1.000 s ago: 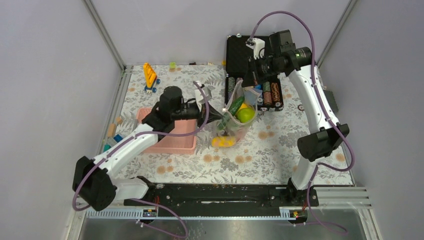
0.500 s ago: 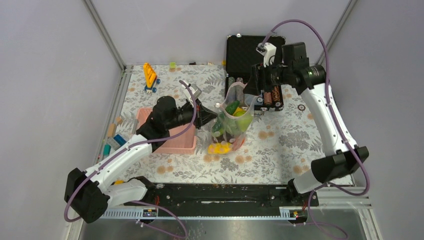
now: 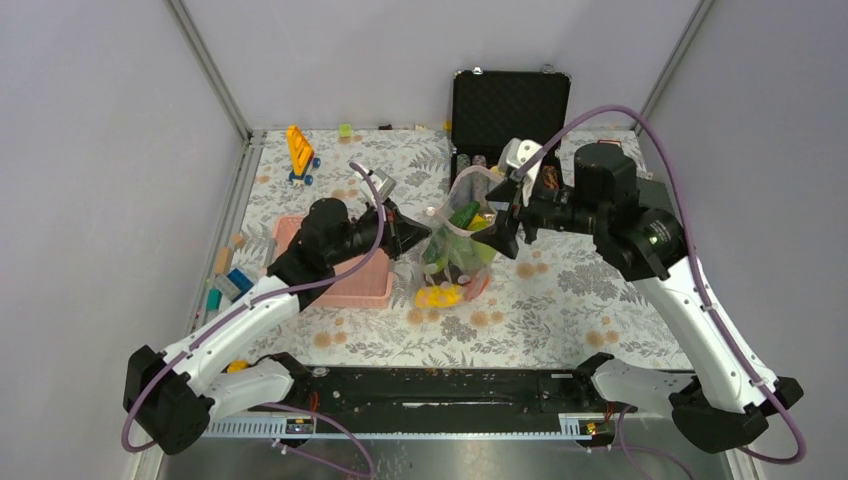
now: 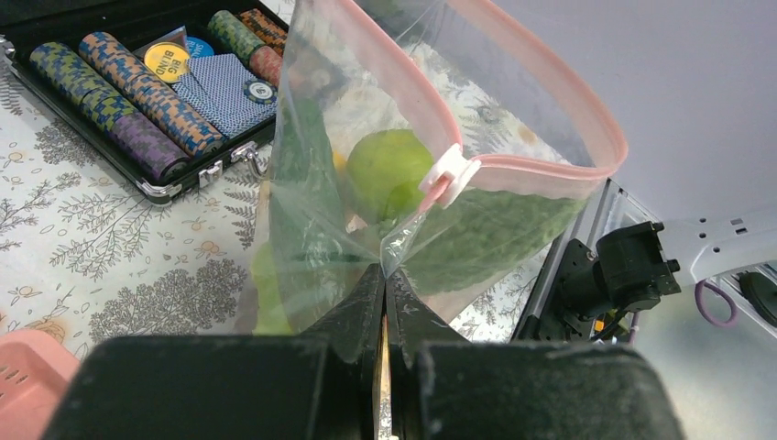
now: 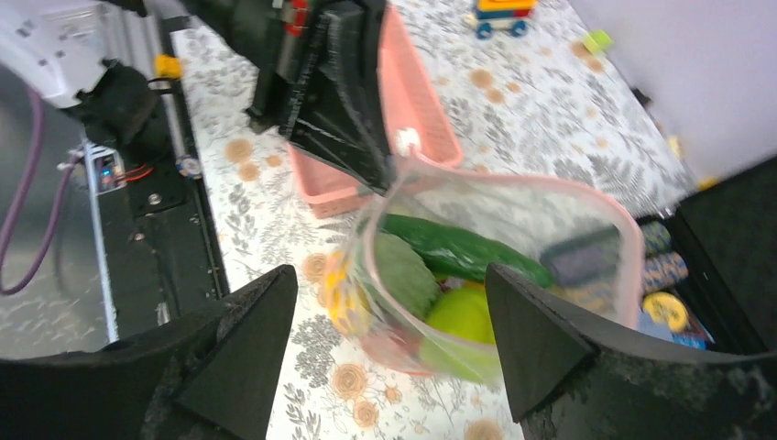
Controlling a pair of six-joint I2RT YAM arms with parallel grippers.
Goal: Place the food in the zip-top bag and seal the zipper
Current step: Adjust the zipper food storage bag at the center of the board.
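The clear zip-top bag [image 3: 462,250] hangs upright over the table's middle with its mouth open. Its pink zipper [image 4: 541,168] carries a white slider [image 4: 446,176]. Food shows inside: a long green cucumber [image 5: 458,249], a round green fruit [image 4: 389,170] and a leafy piece [image 4: 495,229]. A yellow piece [image 3: 443,294] sits at the bag's lower end. My left gripper [image 3: 422,237] is shut on the bag's left edge just below the zipper. My right gripper [image 3: 503,232] stands open beside the bag's right side, holding nothing.
An open black case [image 3: 510,100] with rows of poker chips [image 4: 137,101] lies behind the bag. A pink basket [image 3: 340,285] sits left of it under my left arm. A yellow toy [image 3: 299,150] and small blocks [image 3: 225,275] lie at the left.
My right gripper opened, let go of the bag's mouth and swung up towards the near side. The bag sank lower and shifted slightly left with my left gripper.
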